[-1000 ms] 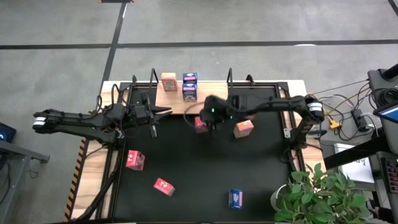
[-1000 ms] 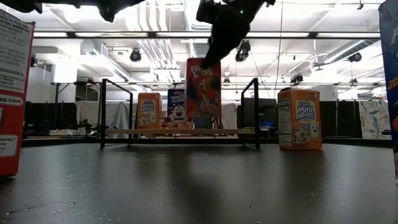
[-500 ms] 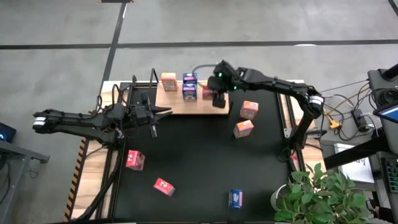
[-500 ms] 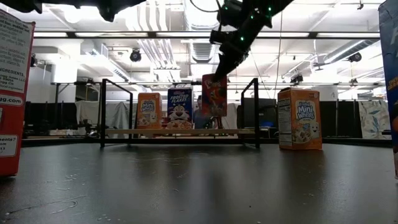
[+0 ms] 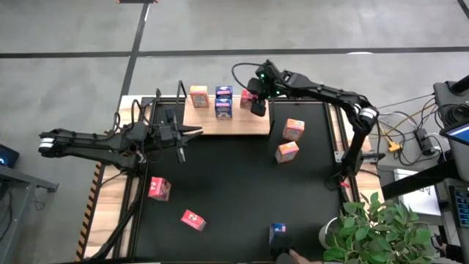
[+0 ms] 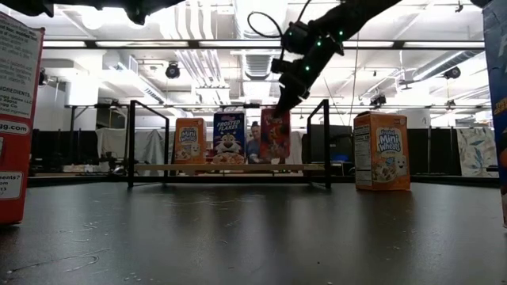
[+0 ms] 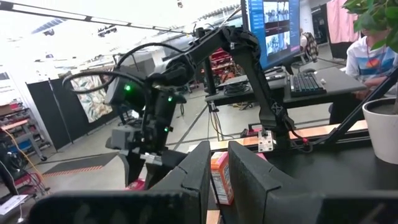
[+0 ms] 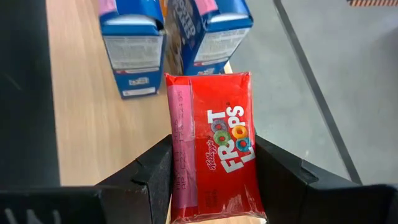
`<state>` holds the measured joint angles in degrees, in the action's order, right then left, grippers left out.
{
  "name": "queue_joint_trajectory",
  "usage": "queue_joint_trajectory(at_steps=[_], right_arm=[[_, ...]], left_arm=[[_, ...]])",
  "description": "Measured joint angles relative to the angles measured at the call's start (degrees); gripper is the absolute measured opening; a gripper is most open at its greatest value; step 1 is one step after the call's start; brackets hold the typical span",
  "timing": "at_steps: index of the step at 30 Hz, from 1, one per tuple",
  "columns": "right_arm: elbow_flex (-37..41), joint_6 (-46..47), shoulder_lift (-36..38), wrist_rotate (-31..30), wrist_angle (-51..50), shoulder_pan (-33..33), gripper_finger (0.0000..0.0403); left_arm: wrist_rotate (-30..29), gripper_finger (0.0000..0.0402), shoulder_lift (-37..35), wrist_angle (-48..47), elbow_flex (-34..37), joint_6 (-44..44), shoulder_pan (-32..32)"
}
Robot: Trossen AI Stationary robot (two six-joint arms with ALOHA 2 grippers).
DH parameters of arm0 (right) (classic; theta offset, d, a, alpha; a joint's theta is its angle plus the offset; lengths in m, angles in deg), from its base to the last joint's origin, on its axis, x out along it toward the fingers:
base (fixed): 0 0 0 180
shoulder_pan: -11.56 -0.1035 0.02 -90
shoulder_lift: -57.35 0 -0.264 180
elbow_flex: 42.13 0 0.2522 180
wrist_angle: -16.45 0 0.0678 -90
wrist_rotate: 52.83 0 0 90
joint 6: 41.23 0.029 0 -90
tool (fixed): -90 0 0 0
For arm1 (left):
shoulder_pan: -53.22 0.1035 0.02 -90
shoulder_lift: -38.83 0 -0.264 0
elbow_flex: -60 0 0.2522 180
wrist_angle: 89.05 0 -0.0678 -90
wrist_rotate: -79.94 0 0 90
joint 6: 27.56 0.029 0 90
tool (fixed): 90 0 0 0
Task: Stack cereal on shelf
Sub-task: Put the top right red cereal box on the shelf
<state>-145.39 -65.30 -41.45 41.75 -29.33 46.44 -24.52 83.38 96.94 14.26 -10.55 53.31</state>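
Observation:
The shelf's light-wood board lies at the mat's far edge, with black posts at its ends. An orange box and two blue boxes stand upright on it. My right gripper is above the board's right part, shut on a red Froot Loops box just right of the blue boxes. My left gripper waits at the board's near left corner, its fingers almost together and empty. My right gripper pinches the red box between its two fingers, one on the pink narrow side and one on the opposite side, near its top end. It comes from above, slanting in from the right. The box stands upright at the board; whether its bottom rests on it I cannot tell.
On the black mat stand two orange boxes, two red boxes and a blue box. A person's hand shows at the near edge by the blue box. A potted plant stands near right.
My right gripper has carried the red box from the middle of the mat toward the far edge, over the board, and down beside the blue boxes. The box has stayed upright. A hand has come in at the near edge.

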Motion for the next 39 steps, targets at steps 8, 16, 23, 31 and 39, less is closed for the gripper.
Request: queue_joint_trajectory(at_steps=[8,16,23,31,39], right_arm=[[0.0,-0.6,-1.1,0.0,0.8,0.5,0.0180],[0.0,-0.3,-1.1,0.0,0.8,0.4,0.0180],[0.7,-2.1,-1.1,0.0,1.0,0.4,0.0180],[0.9,0.0,-1.1,0.0,1.1,0.7,0.0198],[0.9,0.9,-1.1,0.0,1.1,0.7,0.0210]], left_arm=[[0.0,0.0040,0.0,0.0,0.0,0.3,0.0],[0.0,0.0040,0.1,-0.1,0.0,0.3,0.0],[0.0,0.0040,0.1,-0.1,0.0,0.3,0.0],[0.0,0.0040,0.1,-0.1,0.0,0.3,0.0],[0.0,0.0040,0.1,-0.1,0.0,0.3,0.0]])
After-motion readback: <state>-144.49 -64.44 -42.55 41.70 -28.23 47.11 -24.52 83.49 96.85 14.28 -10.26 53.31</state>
